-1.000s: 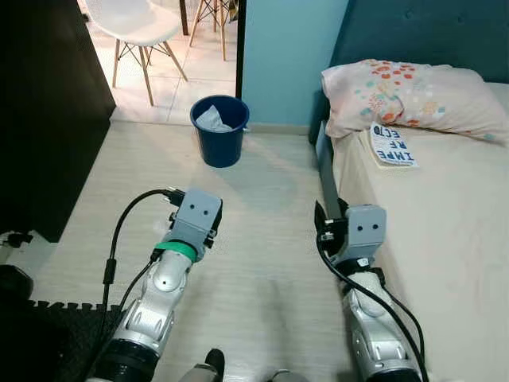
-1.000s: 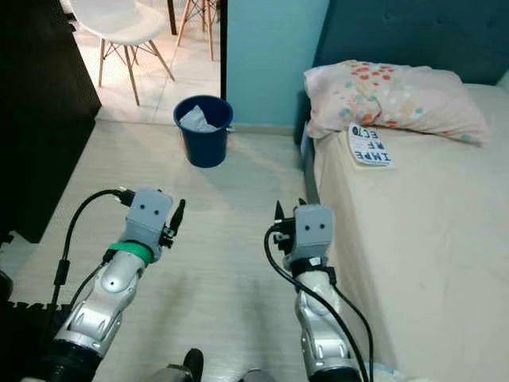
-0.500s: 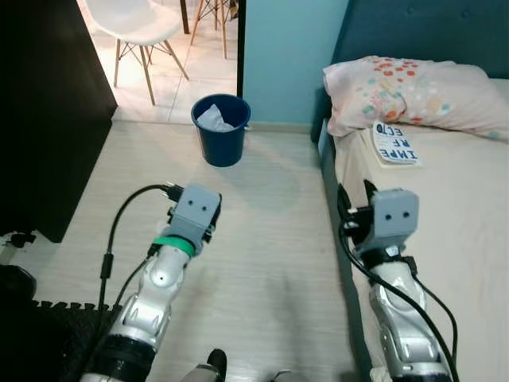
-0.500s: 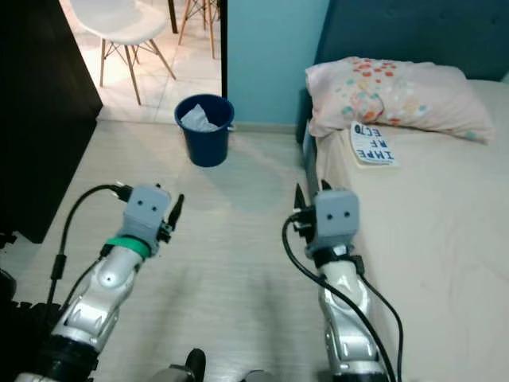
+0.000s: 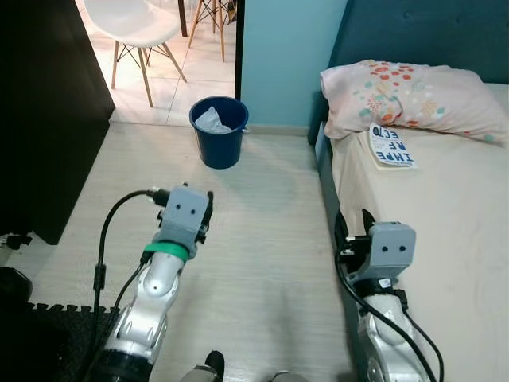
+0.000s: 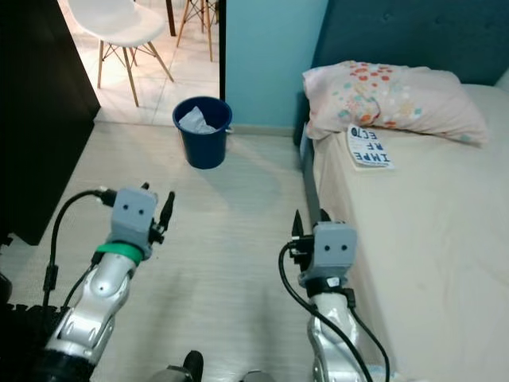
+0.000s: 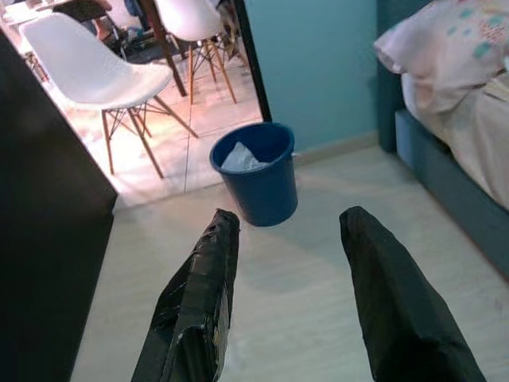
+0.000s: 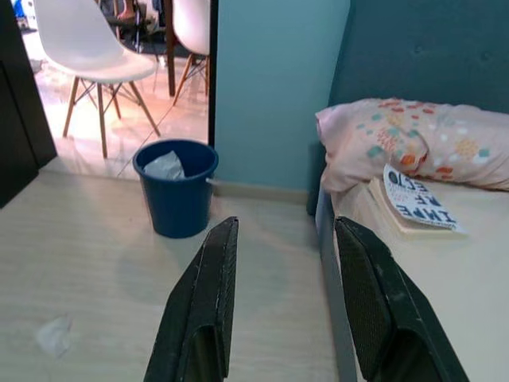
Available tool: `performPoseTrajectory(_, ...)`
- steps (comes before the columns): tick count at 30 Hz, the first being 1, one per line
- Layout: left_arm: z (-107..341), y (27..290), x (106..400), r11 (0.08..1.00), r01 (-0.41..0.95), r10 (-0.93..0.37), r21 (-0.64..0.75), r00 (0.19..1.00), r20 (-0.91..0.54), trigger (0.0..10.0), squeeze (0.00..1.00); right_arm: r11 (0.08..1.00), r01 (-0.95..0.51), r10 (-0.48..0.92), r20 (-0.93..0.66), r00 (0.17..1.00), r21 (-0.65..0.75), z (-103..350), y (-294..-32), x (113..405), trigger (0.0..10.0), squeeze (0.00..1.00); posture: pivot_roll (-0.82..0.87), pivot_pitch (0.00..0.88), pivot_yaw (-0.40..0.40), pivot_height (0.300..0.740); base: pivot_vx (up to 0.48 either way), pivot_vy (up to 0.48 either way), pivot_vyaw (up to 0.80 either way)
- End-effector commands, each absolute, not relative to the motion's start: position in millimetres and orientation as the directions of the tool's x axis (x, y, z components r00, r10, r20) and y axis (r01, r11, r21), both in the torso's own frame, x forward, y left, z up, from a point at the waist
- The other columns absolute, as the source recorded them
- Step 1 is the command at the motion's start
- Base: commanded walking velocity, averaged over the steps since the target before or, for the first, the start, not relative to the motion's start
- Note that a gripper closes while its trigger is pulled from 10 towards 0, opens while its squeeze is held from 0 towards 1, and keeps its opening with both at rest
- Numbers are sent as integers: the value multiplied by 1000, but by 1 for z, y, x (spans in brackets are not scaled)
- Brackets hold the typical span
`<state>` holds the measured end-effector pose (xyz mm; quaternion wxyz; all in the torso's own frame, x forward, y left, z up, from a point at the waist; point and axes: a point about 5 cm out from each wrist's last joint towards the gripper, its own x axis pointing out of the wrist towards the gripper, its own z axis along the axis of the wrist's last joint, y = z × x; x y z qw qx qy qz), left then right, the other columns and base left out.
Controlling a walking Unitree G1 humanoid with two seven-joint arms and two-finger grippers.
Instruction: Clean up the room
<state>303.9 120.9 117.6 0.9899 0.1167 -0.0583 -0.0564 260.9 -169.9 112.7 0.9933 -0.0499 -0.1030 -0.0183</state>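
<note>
Left eye view: a bedroom with pale plank flooring, where a blue bucket (image 5: 219, 131) holding crumpled white paper (image 5: 211, 120) stands on the floor at the foot of a light blue wall (image 5: 290, 56), just inside a doorway. Beyond the bucket, white chairs (image 5: 131, 28) sit on a tiled floor. To the robot's right of the bucket lies a bed (image 5: 445, 231) with a floral pillow (image 5: 409, 95) at its head and a book (image 5: 391, 146) with bold lettering resting just beside the pillow. The left gripper (image 7: 286, 231) hovers over the floor on the near side of the bucket, fingers apart and holding nothing. The right gripper (image 8: 282, 239) hangs at the bed's edge, well back from the bucket, its fingers likewise spread and empty. In the right wrist view a small scrap of white paper (image 8: 54, 336) lies on the floor, nearer the robot than the bucket. A dark cabinet (image 5: 48, 111) stands across the floor from the bed.
</note>
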Motion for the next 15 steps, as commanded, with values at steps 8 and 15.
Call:
performPoseTrajectory(8,120,136,309,966,-26,-6,259,992,122,10000,0,992,104,-85,221,972,-77,115,-178,260,10000,0,-142,79,42,740,0,0,0)
performPoseTrajectory(15,120,168,309,938,-238,208,253,968,138,10000,0,994,81,-65,193,979,-76,112,-176,263,10000,0,-168,55,49,740,0,0,0)
